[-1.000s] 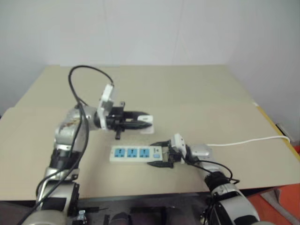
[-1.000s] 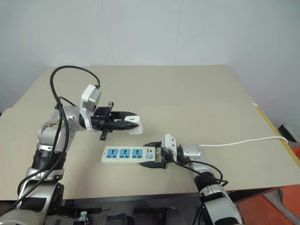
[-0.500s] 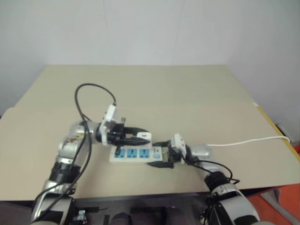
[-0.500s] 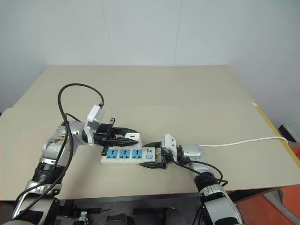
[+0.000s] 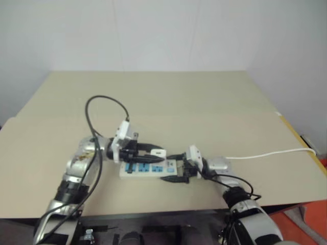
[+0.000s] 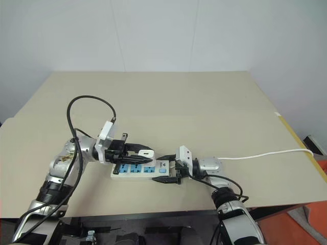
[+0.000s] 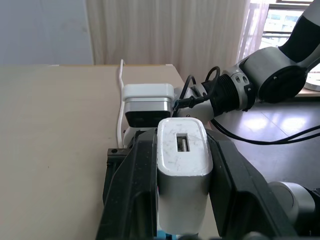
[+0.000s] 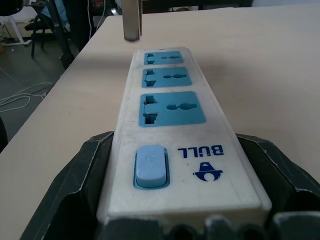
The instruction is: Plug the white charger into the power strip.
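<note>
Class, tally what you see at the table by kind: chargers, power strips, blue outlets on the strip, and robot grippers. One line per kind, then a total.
White charger: 1
Power strip: 1
Blue outlets: 3
Grippers: 2, left gripper and right gripper
Total: 7

In the left wrist view the left pincer [image 7: 182,200] covers both flanks of the white charger [image 7: 182,175], and the charger's lower end runs off the picture's edge, so its prongs cannot be seen. In the right wrist view the right pincer [image 8: 175,195] hides the sides of the switch end of the power strip [image 8: 172,125]. The strip's thin white cord [image 5: 271,153] leaves the head view at the edge.
</note>
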